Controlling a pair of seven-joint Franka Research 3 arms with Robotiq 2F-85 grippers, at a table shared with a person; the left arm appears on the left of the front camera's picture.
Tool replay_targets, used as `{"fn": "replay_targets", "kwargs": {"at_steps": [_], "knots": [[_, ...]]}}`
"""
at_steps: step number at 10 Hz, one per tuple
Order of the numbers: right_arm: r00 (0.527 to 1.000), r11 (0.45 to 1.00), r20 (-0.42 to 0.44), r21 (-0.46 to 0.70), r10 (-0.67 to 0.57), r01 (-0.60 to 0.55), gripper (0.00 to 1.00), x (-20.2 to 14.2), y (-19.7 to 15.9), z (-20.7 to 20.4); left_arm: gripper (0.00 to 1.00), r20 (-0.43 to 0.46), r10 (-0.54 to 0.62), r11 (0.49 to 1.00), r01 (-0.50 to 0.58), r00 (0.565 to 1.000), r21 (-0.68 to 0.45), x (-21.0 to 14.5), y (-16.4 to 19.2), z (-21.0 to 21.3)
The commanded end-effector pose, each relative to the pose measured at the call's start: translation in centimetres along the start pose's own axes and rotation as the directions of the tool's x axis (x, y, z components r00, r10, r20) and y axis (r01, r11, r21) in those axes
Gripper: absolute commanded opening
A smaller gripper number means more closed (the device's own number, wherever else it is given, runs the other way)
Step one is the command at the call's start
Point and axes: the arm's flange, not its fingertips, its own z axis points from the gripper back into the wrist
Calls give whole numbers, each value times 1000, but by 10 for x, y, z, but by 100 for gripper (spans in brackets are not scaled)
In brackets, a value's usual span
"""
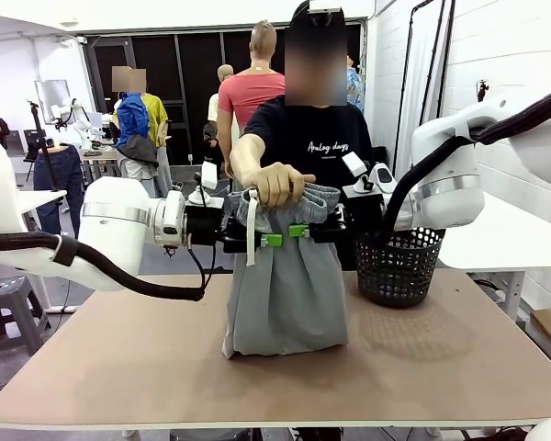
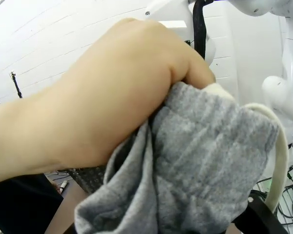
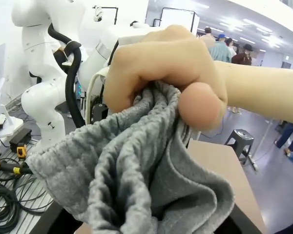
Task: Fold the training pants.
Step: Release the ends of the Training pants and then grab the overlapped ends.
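The person's hand point(image 1: 277, 184) bunches the training pants point(image 1: 285, 285) at the waistband, hem on the table point(image 1: 459, 367), presenting it; left gripper point(image 1: 266, 240) and right gripper point(image 1: 301, 231) each pinch it.

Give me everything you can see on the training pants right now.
The training pants are light grey soft jersey, hanging upright over the table, lower end bunched on it. The gathered waistband is gripped from above by the person's hand; a white drawstring dangles. The left gripper and right gripper meet the waistband from either side, jaws partly closed around the cloth.
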Motion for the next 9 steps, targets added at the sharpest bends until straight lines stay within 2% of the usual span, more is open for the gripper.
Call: {"fn": "replay_targets", "kwargs": {"at_steps": [1, 2, 5, 8, 9], "knots": [[1000, 1000, 15, -6, -27, 27, 0, 4, -3, -2, 0, 35, 6, 1000, -6, 999, -1, 4, 2, 5], [999, 999, 15, -1, -35, 35, 0, 4, -3, -1, 0, 57, 6, 1000, -8, 998, 21, 4, 2, 7], [999, 999, 15, 21, -36, 36, 0, 3, -3, 1, 0, 35, 19, 1000, -20, 999, 16, 0, 3, 8], [999, 999, -27, 41, -28, 29, 0, -1, -8, -1, 0, 31, 8, 1000, -8, 999, 2, 0, 6, 9], [998, 998, -52, 43, -32, 34, 0, -2, -10, -2, 0, 67, -6, 1000, 6, 998, 12, 0, 8, 9]]}}
